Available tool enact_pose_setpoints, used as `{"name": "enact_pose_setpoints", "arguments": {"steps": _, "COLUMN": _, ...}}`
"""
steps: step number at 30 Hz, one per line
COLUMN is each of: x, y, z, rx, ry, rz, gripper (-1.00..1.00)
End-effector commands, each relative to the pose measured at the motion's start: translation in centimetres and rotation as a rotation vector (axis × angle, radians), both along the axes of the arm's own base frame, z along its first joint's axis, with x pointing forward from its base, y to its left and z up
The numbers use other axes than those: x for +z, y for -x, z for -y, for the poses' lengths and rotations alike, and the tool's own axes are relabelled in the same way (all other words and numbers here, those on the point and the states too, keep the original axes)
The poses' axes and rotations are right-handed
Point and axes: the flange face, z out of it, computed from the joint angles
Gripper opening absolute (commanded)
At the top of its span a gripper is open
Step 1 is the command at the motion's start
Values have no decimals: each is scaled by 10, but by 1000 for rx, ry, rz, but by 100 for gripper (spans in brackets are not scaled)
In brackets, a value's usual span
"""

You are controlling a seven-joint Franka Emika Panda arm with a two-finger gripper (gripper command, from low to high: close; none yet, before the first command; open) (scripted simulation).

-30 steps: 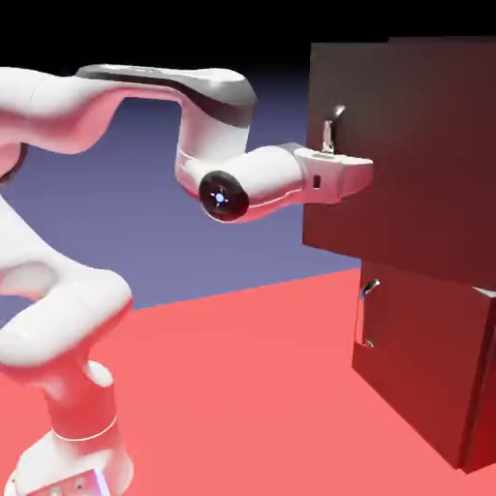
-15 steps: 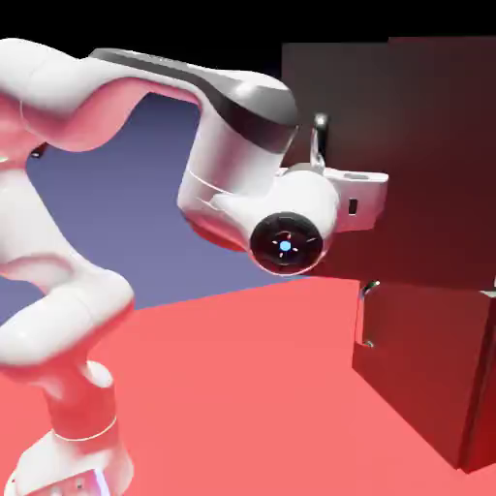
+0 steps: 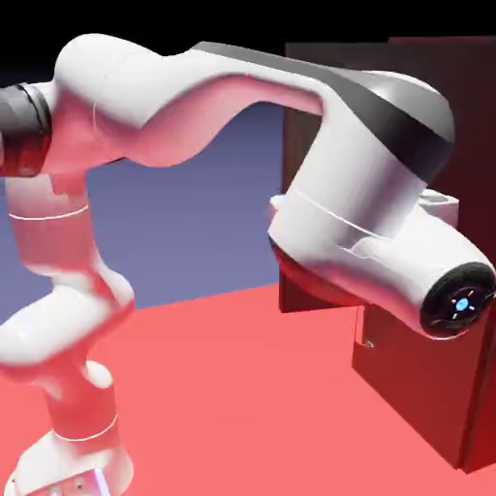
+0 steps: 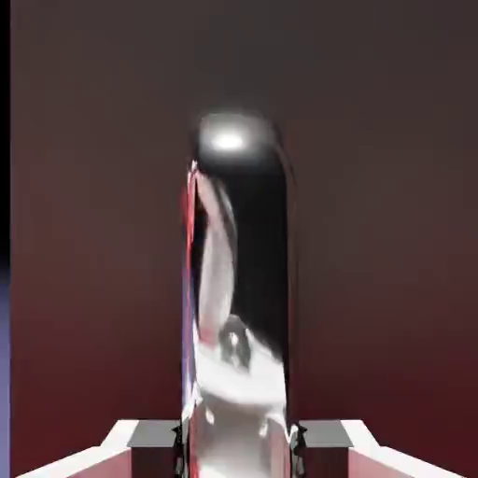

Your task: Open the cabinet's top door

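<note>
The jaws [image 4: 239, 439] are closed on the shiny bar handle [image 4: 239, 280] — one fingertip against each side of it — with the handle running up the middle of the hand view. Behind it spreads the top door [image 4: 373, 233], the dark reddish-brown upper panel of the cabinet [image 3: 426, 378]. In the exterior view the white arm [image 3: 349, 174] reaches across in front of that door, hiding much of it, above the lower door [image 3: 407, 387] and the red floor [image 3: 232, 397].
</note>
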Motion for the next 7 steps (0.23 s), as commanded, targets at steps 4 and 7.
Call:
{"name": "enact_pose_setpoints", "arguments": {"steps": 4, "x": 0, "y": -7, "z": 24, "rx": 74, "ry": 0, "rz": 0, "gripper": -100}}
{"name": "enact_pose_setpoints", "arguments": {"steps": 7, "x": 0, "y": -12, "z": 35, "rx": 109, "ry": 0, "rz": 0, "gripper": 100}}
